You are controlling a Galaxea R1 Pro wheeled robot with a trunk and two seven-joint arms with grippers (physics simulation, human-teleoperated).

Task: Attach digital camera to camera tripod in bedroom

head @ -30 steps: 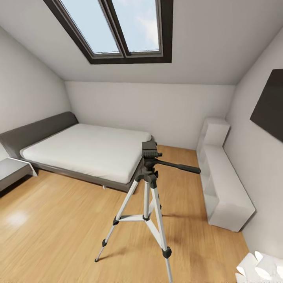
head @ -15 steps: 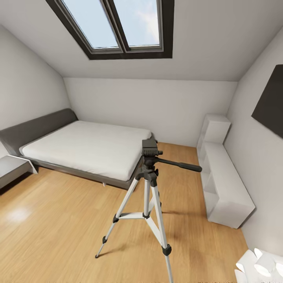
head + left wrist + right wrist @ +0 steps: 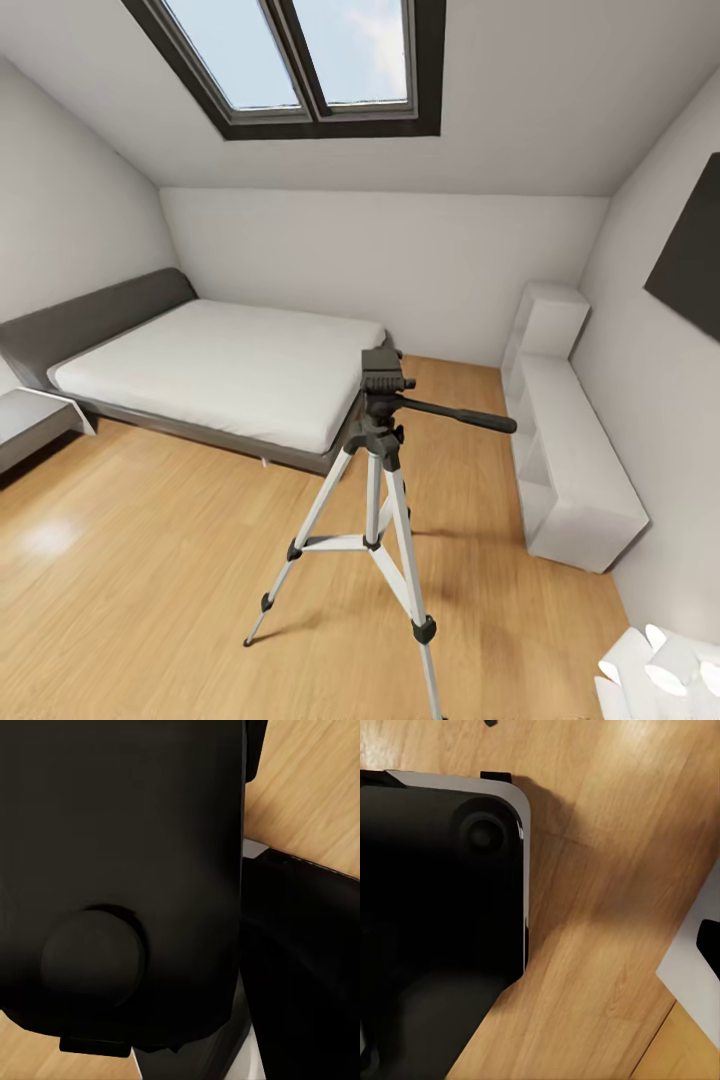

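silver legs carry the camera tripod (image 3: 375, 470), which stands on the light wood floor (image 3: 150, 590) near the middle of the head view, its dark head uppermost and its long black pan handle (image 3: 455, 414) reaching toward the white shelf unit (image 3: 570, 470) by the right wall. just behind it is the grey bed (image 3: 200, 370) with a white mattress, under a dark-framed skylight (image 3: 310, 65). both wrist views show black robot housing over wood floor; the jaws' state cannot be told for either gripper.
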